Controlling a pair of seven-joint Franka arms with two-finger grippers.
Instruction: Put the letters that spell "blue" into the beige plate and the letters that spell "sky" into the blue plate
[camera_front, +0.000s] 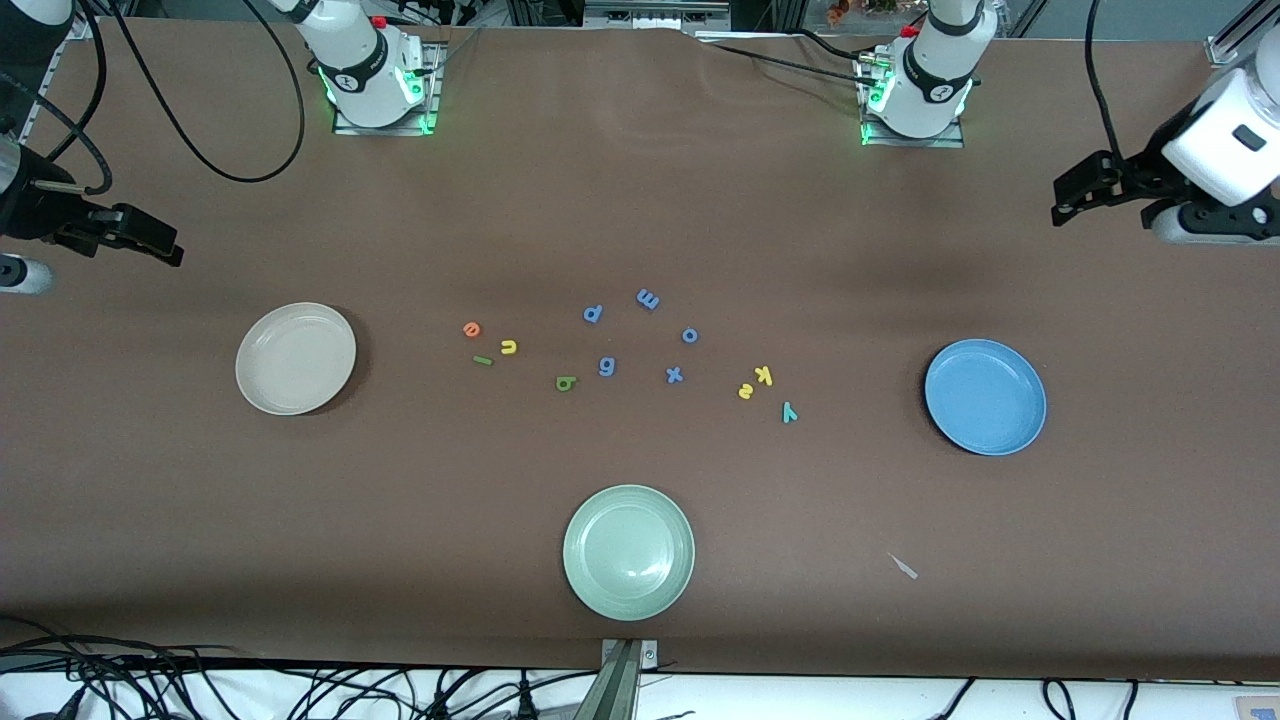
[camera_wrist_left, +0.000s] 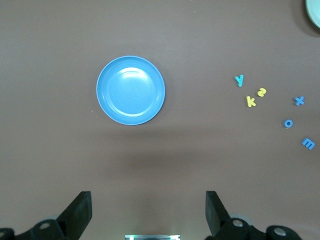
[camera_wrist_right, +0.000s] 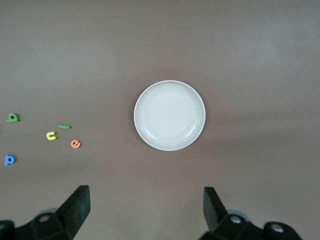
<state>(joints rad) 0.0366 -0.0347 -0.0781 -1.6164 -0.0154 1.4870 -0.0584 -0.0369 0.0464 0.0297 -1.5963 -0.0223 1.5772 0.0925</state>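
The beige plate (camera_front: 295, 358) (camera_wrist_right: 169, 115) lies toward the right arm's end, the blue plate (camera_front: 985, 396) (camera_wrist_left: 130, 90) toward the left arm's end. Between them, nearer the beige plate, lie orange e (camera_front: 472, 328), yellow u (camera_front: 508, 347), green l (camera_front: 483, 360) and green b (camera_front: 565, 382). Yellow k (camera_front: 763, 375), yellow s (camera_front: 745, 391) and teal y (camera_front: 789, 411) sit nearer the blue plate. My left gripper (camera_front: 1065, 200) (camera_wrist_left: 148, 210) hangs open over bare table by the blue plate. My right gripper (camera_front: 165, 245) (camera_wrist_right: 146, 207) hangs open by the beige plate. Both hold nothing.
A pale green plate (camera_front: 628, 551) sits nearest the front camera. Blue-purple letters p (camera_front: 592, 313), m (camera_front: 648, 298), o (camera_front: 689, 335), g (camera_front: 606, 366) and x (camera_front: 674, 374) lie among the task letters. A small pale scrap (camera_front: 903, 566) lies near the front edge.
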